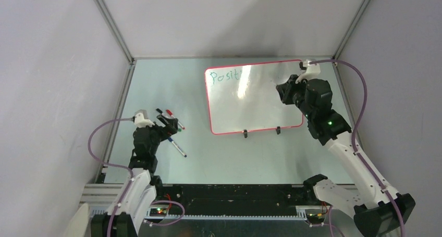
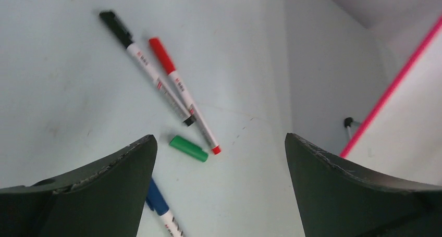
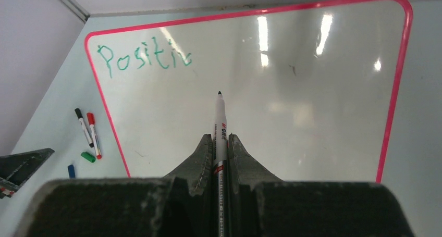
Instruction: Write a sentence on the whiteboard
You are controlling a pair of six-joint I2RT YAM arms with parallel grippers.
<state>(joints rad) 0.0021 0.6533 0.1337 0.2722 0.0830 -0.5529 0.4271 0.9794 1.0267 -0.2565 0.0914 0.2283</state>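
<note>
The whiteboard [image 1: 255, 109], white with a red-pink rim, lies at the back right of the table. The sentence [image 1: 224, 75] is a few green letters at its top left, reading "Positiv" [image 3: 143, 60] in the right wrist view. My right gripper [image 1: 284, 90] hovers over the board's right half [image 3: 312, 117]. That gripper [image 3: 219, 138] is shut on a white marker [image 3: 220, 120], whose dark tip points at bare board below and right of the letters. Whether the tip touches the board does not show. My left gripper [image 1: 169, 123] [image 2: 219, 138] stands open and empty over the table, left of the board.
Under the left gripper lie a black-capped marker [image 2: 140, 57], a red-capped marker [image 2: 180, 91], a loose green cap [image 2: 188, 148] and a blue-capped marker [image 2: 159, 206]. Two small black feet [image 1: 245, 133] sit at the board's near edge. Grey walls close in three sides.
</note>
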